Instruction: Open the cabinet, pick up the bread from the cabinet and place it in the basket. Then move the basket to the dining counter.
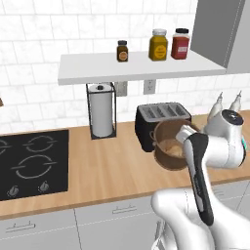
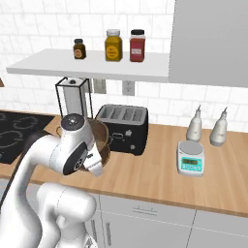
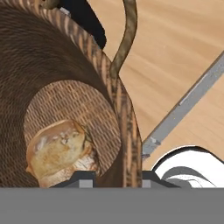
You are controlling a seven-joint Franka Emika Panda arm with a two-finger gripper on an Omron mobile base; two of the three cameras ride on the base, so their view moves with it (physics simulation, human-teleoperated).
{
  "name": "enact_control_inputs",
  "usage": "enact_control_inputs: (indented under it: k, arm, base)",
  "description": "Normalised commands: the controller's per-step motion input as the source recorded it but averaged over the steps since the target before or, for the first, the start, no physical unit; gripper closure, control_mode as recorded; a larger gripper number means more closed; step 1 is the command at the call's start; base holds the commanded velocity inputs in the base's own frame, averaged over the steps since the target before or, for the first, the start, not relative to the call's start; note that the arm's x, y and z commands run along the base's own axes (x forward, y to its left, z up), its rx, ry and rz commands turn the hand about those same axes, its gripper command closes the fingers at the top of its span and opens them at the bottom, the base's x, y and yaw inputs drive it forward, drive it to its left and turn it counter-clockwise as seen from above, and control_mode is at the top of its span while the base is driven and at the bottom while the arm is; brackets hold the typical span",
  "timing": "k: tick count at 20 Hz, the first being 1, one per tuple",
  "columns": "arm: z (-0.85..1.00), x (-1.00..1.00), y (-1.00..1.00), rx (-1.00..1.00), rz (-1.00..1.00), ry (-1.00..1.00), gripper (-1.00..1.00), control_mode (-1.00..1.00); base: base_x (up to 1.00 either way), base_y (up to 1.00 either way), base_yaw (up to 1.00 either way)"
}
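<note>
The dark-brown woven basket [image 1: 167, 139] [image 2: 100, 138] hangs tilted just above the wooden worktop, in front of the toaster. In the hand view its wall [image 3: 65, 57] runs between my two fingertips, and my gripper [image 3: 117, 178] is shut on that rim. The golden-brown bread [image 3: 59, 153] lies on the basket's bottom. A rope handle [image 3: 127, 39] curves up from the rim. The grey cabinet [image 1: 219, 29] [image 2: 208, 38] hangs at the upper right with its door closed. The dining counter is out of view.
A black toaster [image 1: 161, 119] [image 2: 123, 128] stands right behind the basket. A paper towel holder [image 1: 101, 117] and a black hob [image 1: 31, 163] are to the left. A kitchen scale [image 2: 191, 160] and two bottles [image 2: 196, 125] stand to the right. Spice jars [image 1: 158, 45] sit on the shelf.
</note>
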Motion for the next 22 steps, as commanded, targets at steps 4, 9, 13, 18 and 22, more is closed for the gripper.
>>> enact_control_inputs:
  k: [4,9,13,18,22]
  arm:
    - [0.74,-0.58,-0.77,0.00,0.00,0.00,1.00,-1.00]
    - [1.00,-0.44,-0.15,-0.01,0.00,0.07,1.00,-1.00]
    - [0.98,-0.53,0.00,-0.11,0.00,0.16,1.00,-1.00]
    - [0.47,-0.27,0.15,-0.02,0.00,0.07,1.00,-1.00]
    - [-0.08,-0.17,0.51,0.00,0.00,-0.04,1.00,-1.00]
  base:
    - [0.00,0.00,0.00]
    - [0.00,0.00,0.00]
    - [0.00,0.00,0.00]
    - [0.00,0.00,0.00]
    - [0.00,0.00,0.00]
